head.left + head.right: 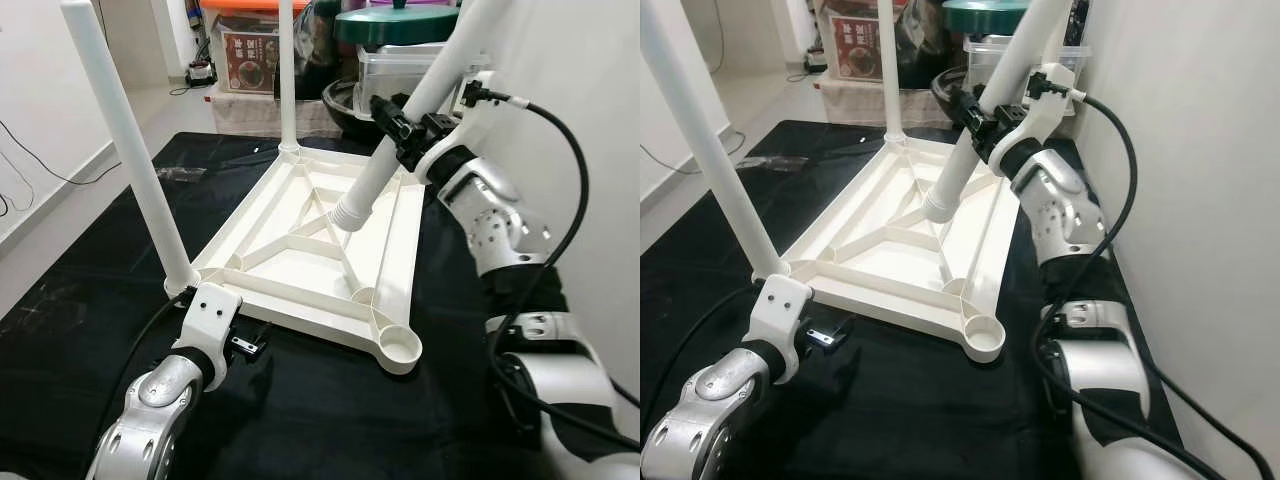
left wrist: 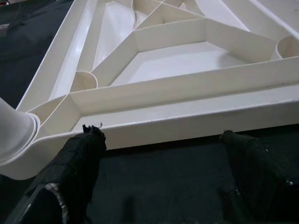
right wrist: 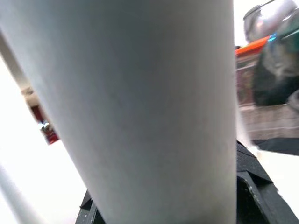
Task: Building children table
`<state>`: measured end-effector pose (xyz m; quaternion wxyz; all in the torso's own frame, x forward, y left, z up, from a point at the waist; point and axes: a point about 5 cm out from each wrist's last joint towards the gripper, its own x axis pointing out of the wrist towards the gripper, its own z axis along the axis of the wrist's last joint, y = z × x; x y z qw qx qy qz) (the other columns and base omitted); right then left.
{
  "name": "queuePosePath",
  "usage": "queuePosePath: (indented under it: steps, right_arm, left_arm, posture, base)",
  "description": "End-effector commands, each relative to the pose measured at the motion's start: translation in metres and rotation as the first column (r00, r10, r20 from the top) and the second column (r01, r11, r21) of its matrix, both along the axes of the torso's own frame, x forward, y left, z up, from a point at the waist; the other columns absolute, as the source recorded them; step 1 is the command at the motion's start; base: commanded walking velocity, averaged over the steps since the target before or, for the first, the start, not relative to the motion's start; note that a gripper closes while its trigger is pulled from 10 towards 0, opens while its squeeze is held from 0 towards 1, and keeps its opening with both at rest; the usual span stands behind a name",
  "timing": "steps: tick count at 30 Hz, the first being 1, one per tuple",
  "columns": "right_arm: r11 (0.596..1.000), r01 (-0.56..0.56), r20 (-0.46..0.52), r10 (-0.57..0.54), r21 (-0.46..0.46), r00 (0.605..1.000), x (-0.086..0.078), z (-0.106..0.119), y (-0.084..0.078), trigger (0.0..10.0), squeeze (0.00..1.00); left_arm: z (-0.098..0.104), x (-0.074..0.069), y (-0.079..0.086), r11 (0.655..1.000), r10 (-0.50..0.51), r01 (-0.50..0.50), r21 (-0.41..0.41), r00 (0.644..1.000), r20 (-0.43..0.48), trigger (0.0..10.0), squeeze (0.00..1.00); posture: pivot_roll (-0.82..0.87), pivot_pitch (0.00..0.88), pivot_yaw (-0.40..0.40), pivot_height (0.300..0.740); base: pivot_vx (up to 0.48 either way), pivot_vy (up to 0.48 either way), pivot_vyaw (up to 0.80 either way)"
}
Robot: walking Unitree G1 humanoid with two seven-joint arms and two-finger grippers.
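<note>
A white plastic table top lies upside down on a black cloth. One white leg stands in its near left corner and another in the far left corner. My right gripper is shut on a third leg, which is tilted, with its ribbed lower end just over the ribs in the middle of the underside. The near right corner socket is bare. My left gripper is open and low at the table top's near rim, beside the near left leg.
A white wall runs close along the right. Behind the table stand a clear storage box with a green lid, a dark bowl and a printed carton. The black cloth covers the work table; pale floor and cables lie to the left.
</note>
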<state>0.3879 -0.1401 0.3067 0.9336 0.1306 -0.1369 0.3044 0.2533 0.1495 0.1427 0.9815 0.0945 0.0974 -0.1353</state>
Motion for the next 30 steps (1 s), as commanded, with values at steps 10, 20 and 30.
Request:
queuePosePath:
  steps: [10,20,30]
  right_arm:
    - [0.977,-0.202,0.108,0.208,-0.064,0.972,-0.029,-0.007,0.006,10.0,0.00]
    - [0.978,-0.176,0.018,0.179,-0.108,0.984,-0.042,-0.030,-0.005,10.0,0.00]
    - [0.996,-0.083,0.002,0.083,-0.016,0.997,-0.042,-0.030,-0.007,10.0,0.00]
  left_arm:
    - [0.008,-0.007,0.005,0.999,-0.025,0.030,-0.037,0.993,0.116,10.0,0.00]
    - [0.011,-0.012,0.012,0.990,0.011,0.007,-0.142,0.992,0.123,10.0,0.00]
    - [0.010,-0.018,0.003,0.972,-0.053,0.076,-0.223,0.993,0.107,10.0,0.00]
  posture:
    - [-0.01,0.000,-0.041,0.740]
    - [-0.01,0.000,-0.054,0.740]
    - [-0.01,0.000,-0.048,0.740]
  base:
    - [0.000,0.000,0.00]
    - [0.000,0.000,0.00]
    - [0.000,0.122,-0.16]
